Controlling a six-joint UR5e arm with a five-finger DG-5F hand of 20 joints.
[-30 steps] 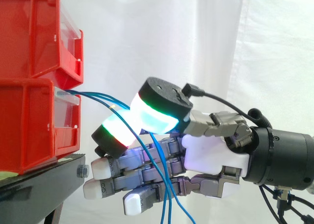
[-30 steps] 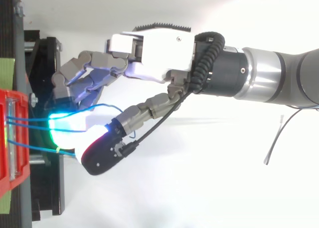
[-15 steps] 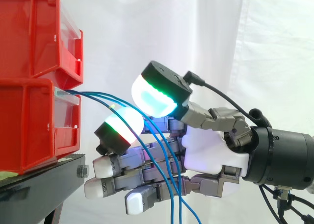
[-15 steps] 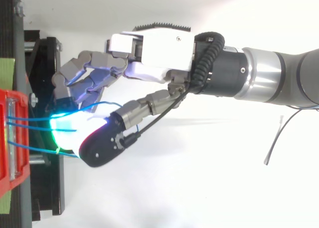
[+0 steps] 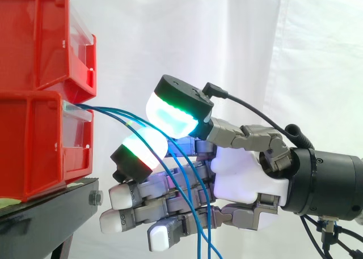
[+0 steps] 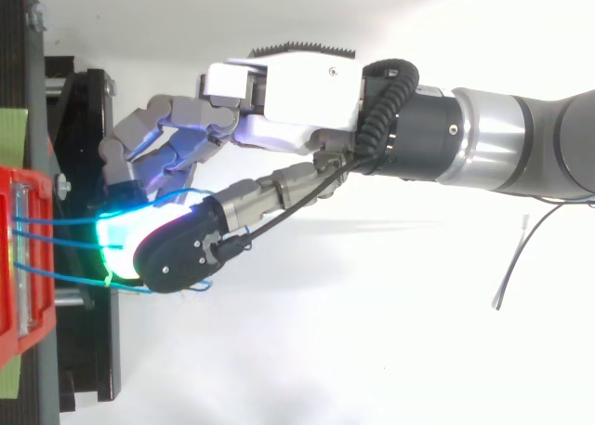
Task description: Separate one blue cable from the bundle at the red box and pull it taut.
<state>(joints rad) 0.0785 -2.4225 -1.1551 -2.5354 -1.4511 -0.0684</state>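
Blue cables (image 5: 102, 107) from the red box (image 5: 34, 145) (just ahead of the hand (image 5: 244, 177)) drape across it; whether it grips them is unclear.

The bins (image 5: 34, 117) are showing red, the cables (image 5: 105, 108) blue; the white-and-grey robot hand (image 5: 244, 177) is glowing green and cyan, perhaps reddish on one pad.

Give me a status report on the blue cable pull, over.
Hand in among the blue cables, grip unclear. Cables run from the lower red bin and droop across the hand. None taut yet.
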